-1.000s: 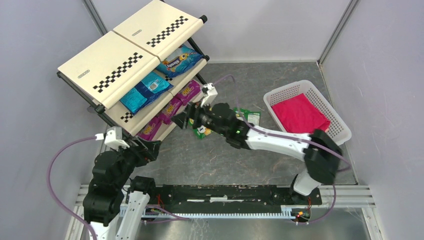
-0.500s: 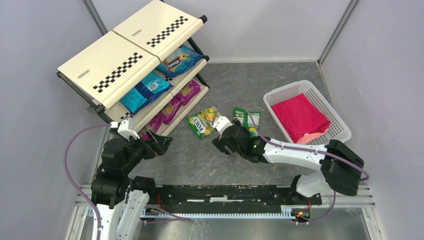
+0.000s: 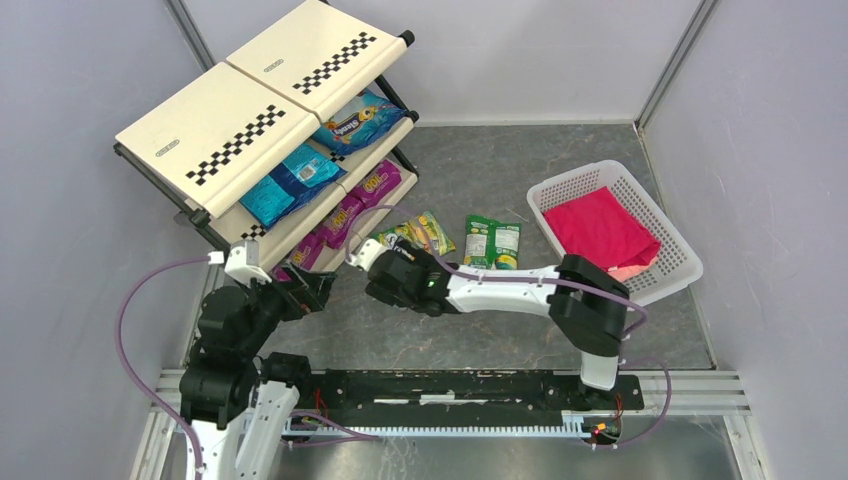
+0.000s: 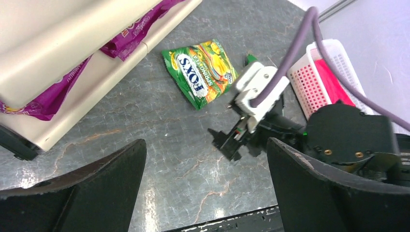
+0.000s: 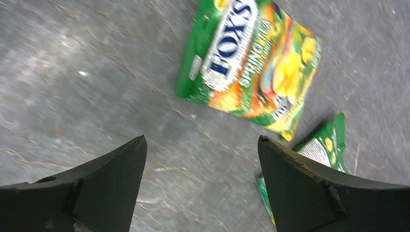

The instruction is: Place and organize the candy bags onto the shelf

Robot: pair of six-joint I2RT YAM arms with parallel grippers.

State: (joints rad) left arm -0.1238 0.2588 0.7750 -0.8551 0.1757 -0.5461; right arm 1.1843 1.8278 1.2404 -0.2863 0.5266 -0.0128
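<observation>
This looks like a robotics lab test cell, not a shop or a home. Plain pale grey walls (image 3: 770, 150) with bare metal corner posts (image 3: 677, 62) box in a small desk (image 3: 470, 330) with a grey stone pattern. A metal rail (image 3: 700, 385) runs along the desk's near edge, and two robot arms are bolted to it, the left arm (image 3: 225, 335) and the right arm (image 3: 500, 290), both trailing loose purple cables (image 4: 308, 34). A slanted shelf (image 3: 230, 130), some candy bags (image 3: 495, 240) and a white plastic basket (image 3: 660, 215) sit on the desk among the arms.
</observation>
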